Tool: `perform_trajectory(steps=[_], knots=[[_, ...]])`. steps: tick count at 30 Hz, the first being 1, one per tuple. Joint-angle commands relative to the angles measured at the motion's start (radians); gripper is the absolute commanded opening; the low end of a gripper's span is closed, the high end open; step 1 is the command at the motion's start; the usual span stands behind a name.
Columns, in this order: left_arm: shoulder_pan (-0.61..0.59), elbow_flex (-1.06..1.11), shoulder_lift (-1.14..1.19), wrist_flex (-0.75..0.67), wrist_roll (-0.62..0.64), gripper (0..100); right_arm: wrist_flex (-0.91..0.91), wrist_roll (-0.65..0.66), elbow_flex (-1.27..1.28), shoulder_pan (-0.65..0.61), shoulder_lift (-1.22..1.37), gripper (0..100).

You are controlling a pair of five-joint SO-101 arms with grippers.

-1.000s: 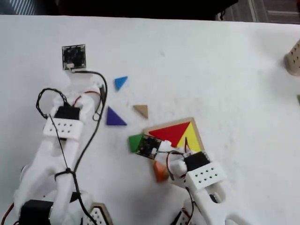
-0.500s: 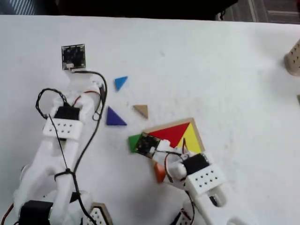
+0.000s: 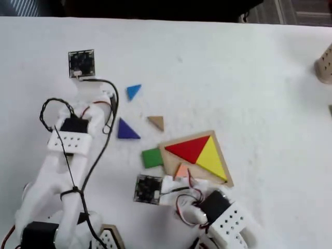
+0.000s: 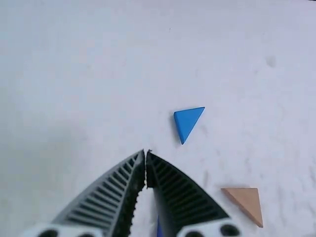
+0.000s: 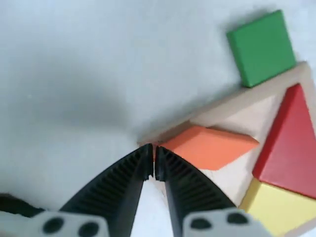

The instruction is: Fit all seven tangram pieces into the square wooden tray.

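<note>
Your right gripper (image 5: 153, 154) has pulled back toward its base since a second ago. Its ribbed black jaws are pressed together on nothing, with the tips just beside the tray's (image 5: 217, 112) near corner. The orange piece (image 5: 207, 145), a flat slanted four-sided block, was held in those jaws just outside the tray a second ago. It now sits in that near corner of the pale wooden frame. Past it lie the smooth red triangle (image 5: 289, 138) and the yellow triangle (image 5: 276, 207), edge to edge inside the tray.

The green square (image 3: 152, 157) was half hidden under the wrist camera before. Now it shows whole, lying on the table against the tray's outer rim.

Farther out, the loose pieces have not shifted: the dark blue triangle (image 3: 126, 130), then the tan triangle (image 3: 156, 122) in bare wood colour, then the small light blue triangle (image 3: 133, 91). Your left gripper (image 4: 146, 157) keeps its place, jaws closed and empty, tips near the light blue triangle but apart from it.
</note>
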Motion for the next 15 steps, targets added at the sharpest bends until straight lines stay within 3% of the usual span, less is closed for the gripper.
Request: perform_trajectory(steps=[1, 8, 15], knots=[[-0.010, -0.011, -0.036, -0.029, 0.005, 2, -0.064, 0.011, 0.002, -0.074, 0.134, 1.8], [-0.010, -0.011, -0.036, -0.029, 0.008, 2, -0.117, 0.005, -0.031, -0.128, 0.329, 1.8], [-0.010, -0.011, -0.035, -0.029, 0.009, 2, -0.202, 0.002, -0.034, 0.047, 0.329, 1.8]])
